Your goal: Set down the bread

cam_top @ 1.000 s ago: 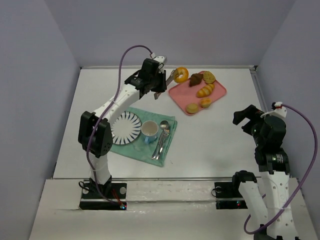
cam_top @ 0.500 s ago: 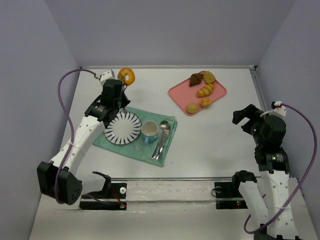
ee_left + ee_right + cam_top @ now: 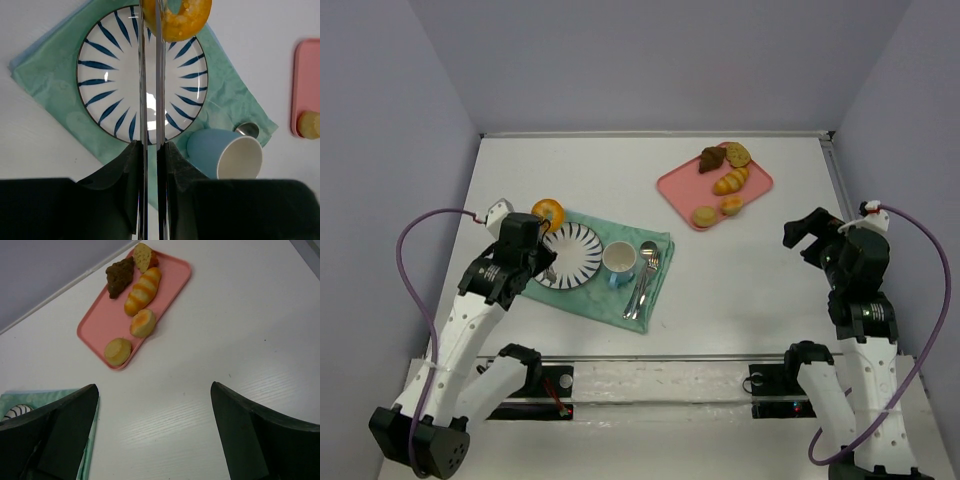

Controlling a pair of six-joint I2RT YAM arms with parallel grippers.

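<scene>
L pincer [image 3: 150, 12]: narrow, clamped on metal tongs that hold donut [image 3: 187, 17].
Donut: at tips of tongs, by far rim of striped plate [image 3: 107, 75]; green cloth [image 3: 50, 95] beneath.
R pincer [image 3: 152, 390]: wide, over white surface [image 3: 210, 340]; pink tray [image 3: 97, 327] ahead-left.

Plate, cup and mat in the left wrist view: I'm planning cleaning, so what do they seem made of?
Plate: likely glazed ceramic, glossy, with a bright glare spot among its blue stripes.
Cup: ceramic or hard plastic, cannot tell; smooth, blue outside, white inside.
Mat: looks like cloth, matte green, with faint mottling.
</scene>
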